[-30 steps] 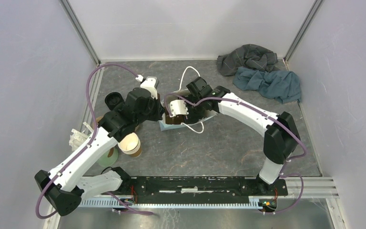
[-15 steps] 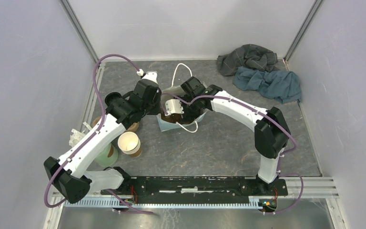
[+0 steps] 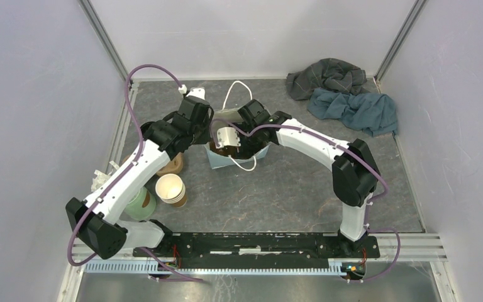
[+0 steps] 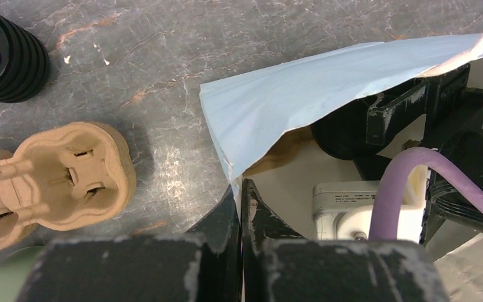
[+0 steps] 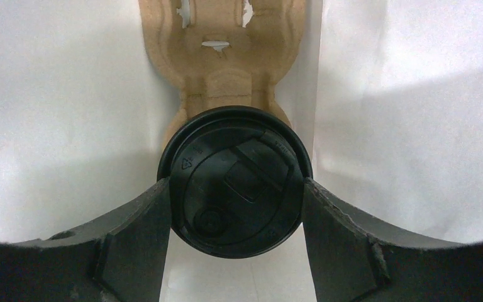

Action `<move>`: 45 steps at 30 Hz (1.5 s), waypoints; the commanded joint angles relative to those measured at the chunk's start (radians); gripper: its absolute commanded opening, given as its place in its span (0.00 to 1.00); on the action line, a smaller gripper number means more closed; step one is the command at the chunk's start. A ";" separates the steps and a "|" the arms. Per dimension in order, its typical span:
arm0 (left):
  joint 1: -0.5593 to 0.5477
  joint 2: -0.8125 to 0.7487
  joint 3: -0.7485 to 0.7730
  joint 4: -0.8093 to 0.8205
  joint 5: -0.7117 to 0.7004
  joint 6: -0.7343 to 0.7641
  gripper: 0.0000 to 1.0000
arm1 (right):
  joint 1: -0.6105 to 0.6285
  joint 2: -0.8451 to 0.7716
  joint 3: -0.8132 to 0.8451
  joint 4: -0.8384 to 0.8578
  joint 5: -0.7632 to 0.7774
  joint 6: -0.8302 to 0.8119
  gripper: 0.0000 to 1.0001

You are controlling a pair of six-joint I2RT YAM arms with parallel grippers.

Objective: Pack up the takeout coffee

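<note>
The takeout coffee (image 5: 236, 182) shows its round black lid in the right wrist view. My right gripper (image 5: 236, 189) is shut on it, one finger on each side of the lid, inside the pale blue paper bag (image 3: 217, 162). The cup hangs over a brown pulp cup carrier (image 5: 226, 63) lying on the bag's white bottom. In the top view my right gripper (image 3: 231, 146) reaches down into the bag's mouth. My left gripper (image 4: 240, 189) is shut on the bag's near edge (image 4: 277, 107) and holds it open; in the top view it (image 3: 207, 139) is at the bag's left side.
A second pulp carrier (image 4: 56, 173) lies left of the bag, with a stack of black lids (image 4: 3, 53) beyond it. A stack of lidless brown cups (image 3: 171, 190) and a pale green cup (image 3: 139, 204) stand at the near left. Crumpled cloths (image 3: 346, 94) lie at the back right.
Both arms and the bag have shifted a little toward the back. My right gripper has gone lower into the bag with the coffee. My left gripper keeps its hold on the bag's edge.
</note>
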 commanded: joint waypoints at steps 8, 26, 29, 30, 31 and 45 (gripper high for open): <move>0.006 0.066 0.066 -0.016 -0.012 0.023 0.02 | -0.043 0.159 -0.053 -0.080 0.044 0.043 0.00; 0.022 0.062 0.036 -0.033 0.038 -0.005 0.02 | -0.037 -0.039 0.114 -0.114 -0.087 0.220 0.98; 0.024 0.057 0.029 -0.033 0.048 -0.005 0.02 | -0.025 -0.078 0.128 -0.125 -0.083 0.249 0.98; 0.025 0.058 0.029 -0.034 0.053 -0.003 0.02 | -0.020 -0.092 0.134 -0.131 -0.074 0.263 0.98; 0.027 0.058 0.030 -0.034 0.058 -0.002 0.02 | -0.015 -0.103 0.138 -0.135 -0.065 0.273 0.98; 0.034 0.095 0.120 -0.075 0.179 -0.032 0.02 | 0.062 -0.192 0.110 -0.129 0.053 0.420 0.98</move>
